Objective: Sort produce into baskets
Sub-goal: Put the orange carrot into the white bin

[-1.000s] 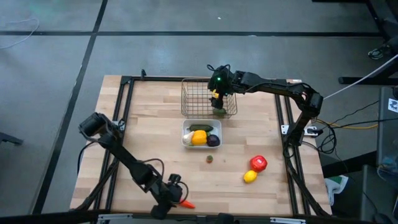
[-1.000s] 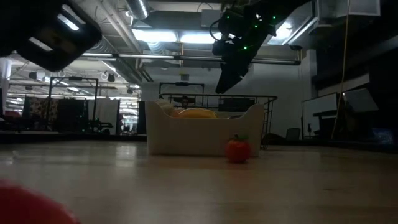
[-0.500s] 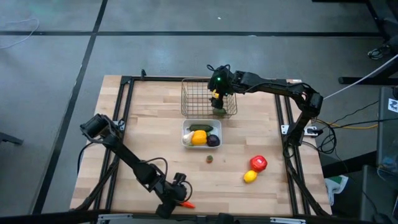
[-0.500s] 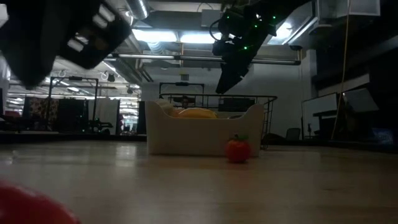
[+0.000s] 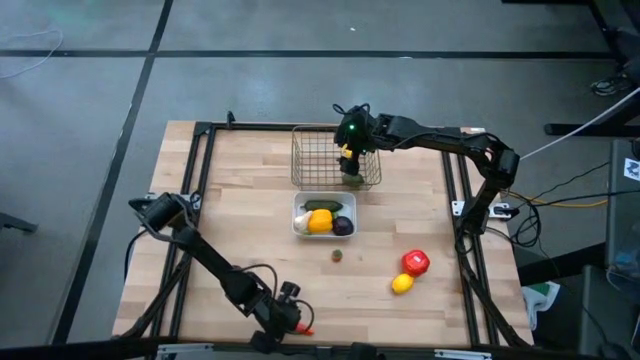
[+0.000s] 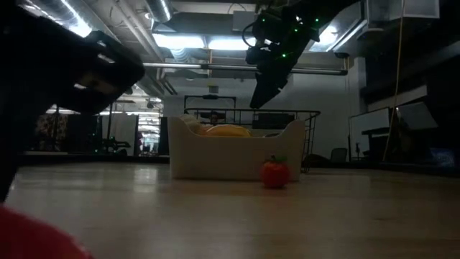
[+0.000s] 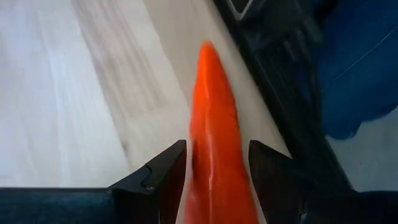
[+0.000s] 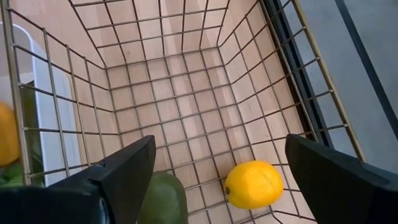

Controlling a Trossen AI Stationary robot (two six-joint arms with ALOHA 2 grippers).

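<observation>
The left gripper [image 7: 214, 177] was down at the near edge of the table [image 5: 240, 200], and its two fingers were on either side of the orange carrot [image 7: 214, 155] at its fat end; the pointy end stuck out in front, close beside the dark frame rail along the table edge. The carrot looked hard and stiff, and probably light, so it should not bend or squash; it was long, smooth and got thinner toward the tip, so it could slip or swing if held near the tip; the thick part looked like the best place to hold it. The right gripper [image 8: 217, 180] hung over the wire basket [image 5: 335, 155] with its fingers spread wide and nothing between them; in that basket lay a yellow lemon [image 8: 253, 184] and a dark green avocado [image 8: 163, 198], close together. The white tray [image 5: 324, 217] sat just in front of the basket with some produce in it; a red tomato [image 5: 416, 263], another lemon [image 5: 402, 284] and a small red fruit with a green top were out on the bare wood.
</observation>
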